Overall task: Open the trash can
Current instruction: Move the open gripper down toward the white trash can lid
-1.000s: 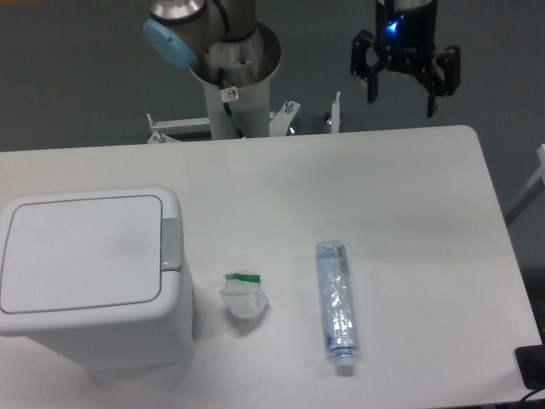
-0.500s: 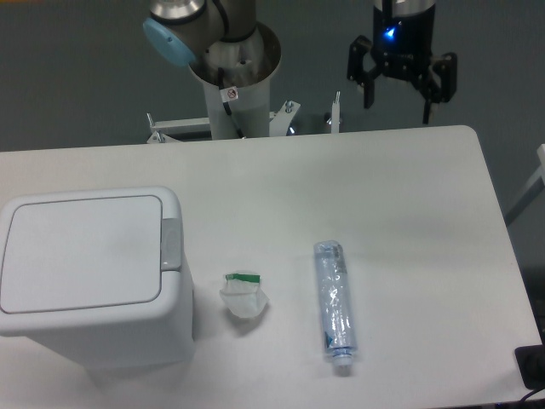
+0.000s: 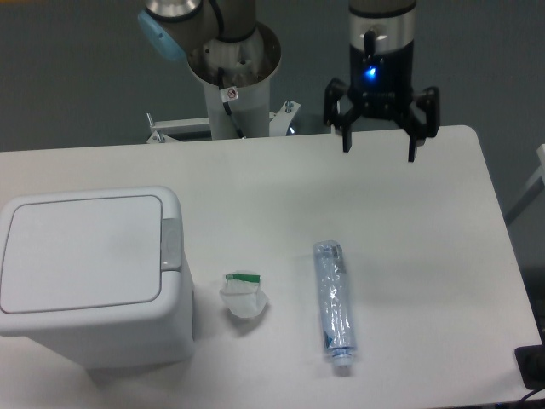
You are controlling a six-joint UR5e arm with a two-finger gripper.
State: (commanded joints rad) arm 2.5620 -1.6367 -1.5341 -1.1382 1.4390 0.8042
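The trash can (image 3: 89, 277) is a large white boxy bin at the table's front left. Its flat lid lies shut, and a small grey push-button tab (image 3: 171, 244) sits on its right edge. My gripper (image 3: 379, 153) hangs open above the far right part of the table, its two dark fingers (image 3: 346, 140) spread wide with nothing between them. It is well away from the trash can, up and to the right of it.
A crumpled white wrapper (image 3: 243, 296) with a green strip lies just right of the bin. A clear plastic bottle (image 3: 334, 301) lies lengthwise on the table (image 3: 426, 256) further right. The arm's base column (image 3: 232, 81) stands behind the table's back edge.
The gripper has moved forward and slightly left, from behind the table's back edge to over its far right part. It stays open. The bin, wrapper and bottle have barely shifted.
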